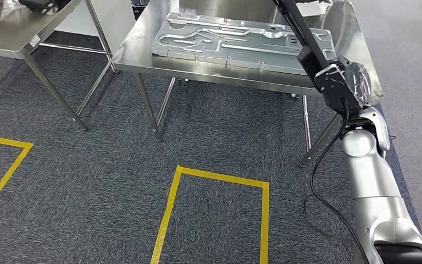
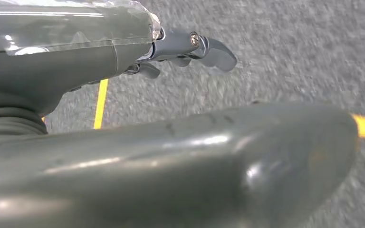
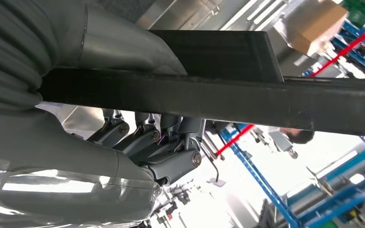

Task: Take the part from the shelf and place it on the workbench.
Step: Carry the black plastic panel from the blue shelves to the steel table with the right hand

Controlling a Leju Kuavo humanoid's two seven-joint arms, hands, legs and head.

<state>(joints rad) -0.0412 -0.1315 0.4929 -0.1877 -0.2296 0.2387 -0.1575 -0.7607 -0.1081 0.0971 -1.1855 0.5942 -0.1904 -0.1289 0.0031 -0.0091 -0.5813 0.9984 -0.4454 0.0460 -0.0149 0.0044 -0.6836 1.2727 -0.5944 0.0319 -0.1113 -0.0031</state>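
The part is a long black bar (image 1: 302,38) that slants up across the far right of the steel workbench (image 1: 143,44). My right hand (image 1: 343,82) grips its lower end, just above the bench's right front corner. In the right wrist view, the same black bar (image 3: 266,102) runs across the picture and my right hand (image 3: 123,156) is wrapped around it, its fingers (image 3: 171,142) curled under it. My left hand (image 2: 190,47) hangs over the carpet, fingers apart and nothing in it.
A large silver stamped metal plate (image 1: 225,38) covers most of the workbench top. A second steel table (image 1: 11,33) stands at the far left. Yellow tape lines (image 1: 214,179) mark the grey carpet. Blue shelving (image 3: 313,190) and a cardboard box (image 3: 318,21) lie beyond the bar.
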